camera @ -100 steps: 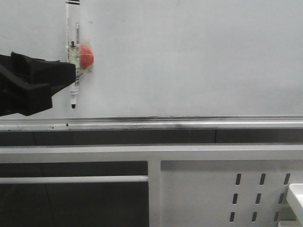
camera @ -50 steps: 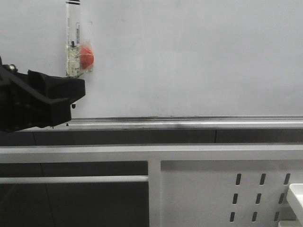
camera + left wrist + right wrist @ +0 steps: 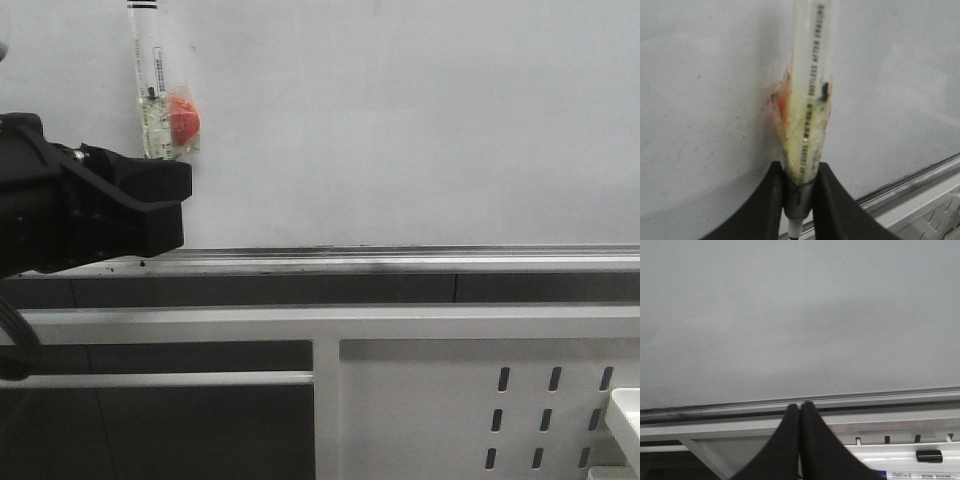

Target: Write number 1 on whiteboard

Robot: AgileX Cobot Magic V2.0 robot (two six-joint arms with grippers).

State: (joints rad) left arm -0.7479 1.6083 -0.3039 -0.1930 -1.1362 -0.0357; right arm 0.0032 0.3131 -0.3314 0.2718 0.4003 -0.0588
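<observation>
1. Gripping the lower barrel of the white marker pen [image 3: 807, 125], the left pincer [image 3: 799, 200] has its two black fingers [image 3: 771, 200] pressed on either side of it.
2. Upright against the whiteboard [image 3: 420, 120], the pen sits at the far left with a red magnet [image 3: 182, 117] taped to its side.
3. No drawn stroke of the number 1 shows on the pale panel.
4. Along the board's bottom edge runs a silver rail [image 3: 400, 258]; below it, at right, stands a white perforated frame [image 3: 480, 400].
5. Clenched on nothing, the right pincer [image 3: 800, 425] faces the blank board above the rail.
</observation>
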